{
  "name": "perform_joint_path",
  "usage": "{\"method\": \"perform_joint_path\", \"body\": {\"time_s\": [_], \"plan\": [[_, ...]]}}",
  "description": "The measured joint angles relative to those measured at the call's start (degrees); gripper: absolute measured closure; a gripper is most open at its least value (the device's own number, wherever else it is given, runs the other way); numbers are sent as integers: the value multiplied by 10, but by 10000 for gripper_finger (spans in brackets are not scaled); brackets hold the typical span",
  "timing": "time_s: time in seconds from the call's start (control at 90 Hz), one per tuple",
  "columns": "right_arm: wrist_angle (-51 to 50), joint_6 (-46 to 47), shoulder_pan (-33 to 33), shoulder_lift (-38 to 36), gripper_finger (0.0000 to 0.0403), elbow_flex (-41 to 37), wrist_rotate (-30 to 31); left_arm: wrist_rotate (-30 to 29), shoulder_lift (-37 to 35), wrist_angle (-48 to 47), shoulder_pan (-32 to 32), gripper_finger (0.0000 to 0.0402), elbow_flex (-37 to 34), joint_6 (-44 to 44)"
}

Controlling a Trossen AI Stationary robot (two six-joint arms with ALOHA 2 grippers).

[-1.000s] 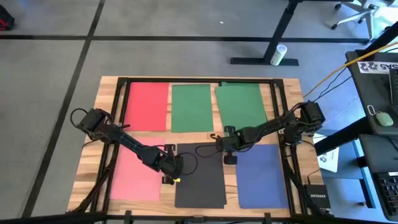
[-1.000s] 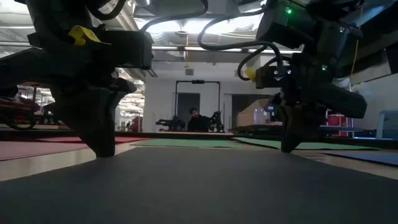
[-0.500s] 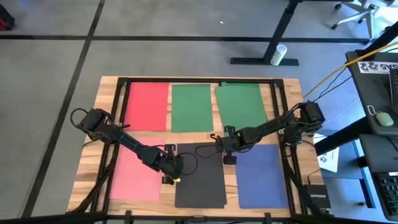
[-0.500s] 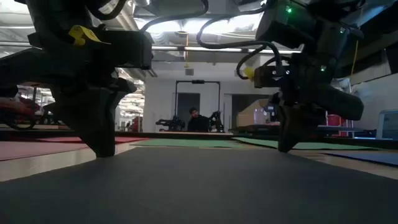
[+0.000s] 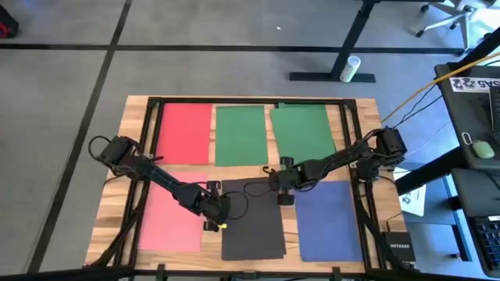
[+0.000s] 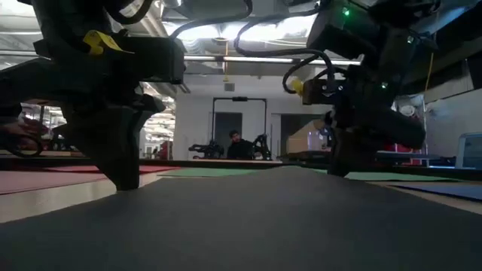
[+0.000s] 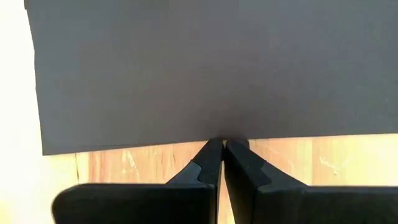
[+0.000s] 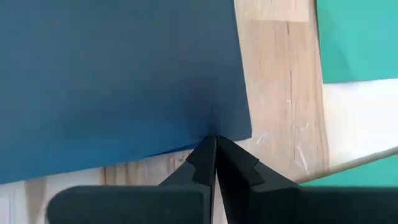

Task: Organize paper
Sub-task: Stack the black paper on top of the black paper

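High view: dark grey sheet lengthwise front-back, slightly skewed; L gripper & R gripper jaws pinch its edges.

Sheets of paper lie flat on the counter in two rows, taking its far edge as twelve o'clock. The far row holds the eleven o'clock sheet, the twelve o'clock sheet and the one o'clock sheet. The near row holds the seven o'clock sheet, the six o'clock sheet and the five o'clock sheet. The left tool sits at the six o'clock sheet's nine o'clock edge, beside the seven o'clock sheet, fingers pressed together on that edge. The right tool pinches the same sheet's one o'clock corner.
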Motion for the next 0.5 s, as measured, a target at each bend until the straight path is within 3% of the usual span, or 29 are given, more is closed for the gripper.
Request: {"method": "perform_joint_path", "body": {"time_s": [0.5], "plan": [[-27,8,1,-1,403,8,-24,-1,0,0,-3,402,0,-1]]}}
